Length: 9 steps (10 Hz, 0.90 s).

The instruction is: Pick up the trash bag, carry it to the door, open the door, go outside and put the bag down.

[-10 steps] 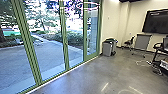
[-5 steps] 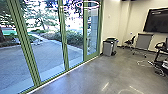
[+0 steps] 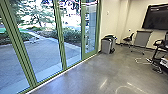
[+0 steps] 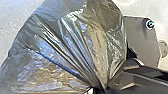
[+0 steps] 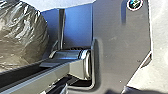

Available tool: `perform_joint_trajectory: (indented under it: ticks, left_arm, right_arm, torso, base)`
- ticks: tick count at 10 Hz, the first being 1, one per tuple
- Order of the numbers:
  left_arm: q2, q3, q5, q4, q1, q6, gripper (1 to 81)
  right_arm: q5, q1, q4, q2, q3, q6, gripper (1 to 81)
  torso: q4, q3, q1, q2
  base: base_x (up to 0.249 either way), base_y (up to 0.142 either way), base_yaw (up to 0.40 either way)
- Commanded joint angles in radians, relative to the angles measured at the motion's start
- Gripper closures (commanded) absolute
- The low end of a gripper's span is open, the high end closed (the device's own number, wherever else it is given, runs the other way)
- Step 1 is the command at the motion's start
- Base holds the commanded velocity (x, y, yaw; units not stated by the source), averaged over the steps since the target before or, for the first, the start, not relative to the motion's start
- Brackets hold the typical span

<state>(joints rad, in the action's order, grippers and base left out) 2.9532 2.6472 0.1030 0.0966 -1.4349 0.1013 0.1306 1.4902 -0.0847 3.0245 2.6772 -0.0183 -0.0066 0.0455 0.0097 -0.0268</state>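
Note:
In the left wrist view the trash bag (image 4: pixel 75 42) hangs as a thin, crinkled, greyish plastic sack, its folds gathered tightly at my left gripper (image 4: pixel 100 89), which is shut on it. Part of the same bag (image 5: pixel 22 35) shows in the right wrist view, apart from any visible grip there; how my right gripper stands, I cannot tell. Green-framed glass doors (image 3: pixel 60 37) run along the left side of the head view, with a narrower framed panel (image 3: pixel 90 30) at their far end. Whether any panel is unlatched cannot be made out.
A grey bin (image 3: pixel 107 45) stands by the wall just past the glass. Farther right are a chair (image 3: pixel 128 38), a wheeled grey panel (image 3: pixel 142 39), a wall screen (image 3: pixel 156 17) and a desk with white cables (image 3: pixel 142 60) on the floor. A paved yard (image 3: pixel 45 50) lies outside.
The head view has shifted slightly, so the camera has moved with the robot; the door frames and bin now appear a little farther left.

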Motion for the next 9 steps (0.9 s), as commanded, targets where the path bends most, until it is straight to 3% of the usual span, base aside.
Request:
perform_joint_trajectory:
  ticks: [1, 3, 4, 9]
  left_arm:
    - [-0.008, -0.003, 0.050, 0.002, 0.064, -0.008, 81.1]
    - [-0.006, -0.001, 0.050, 0.002, 0.063, -0.008, 81.1]
    - [-0.006, -0.001, 0.050, 0.002, 0.064, -0.008, 81.1]
    - [-0.006, -0.001, 0.050, 0.002, 0.064, -0.006, 81.1]
  right_arm:
    - [0.069, -0.047, 0.002, 0.001, -0.007, -0.003, 1.0]
    - [0.069, -0.049, 0.002, 0.001, -0.005, -0.005, 1.0]
    - [0.069, -0.047, 0.002, 0.001, -0.005, -0.005, 1.0]
    - [0.069, -0.047, 0.002, 0.001, -0.005, -0.005, 1.0]
  torso:
    - [0.003, 0.001, 0.000, 0.000]
    - [-0.054, -0.016, 0.000, 0.000]
    - [-0.068, -0.019, -0.001, 0.000]
    - [-0.069, -0.020, -0.001, 0.000]
  base:
    - [0.136, 0.000, 0.000]
    - [0.136, 0.000, 0.000]
    - [0.136, 0.000, 0.000]
    - [0.136, -0.013, 0.000]
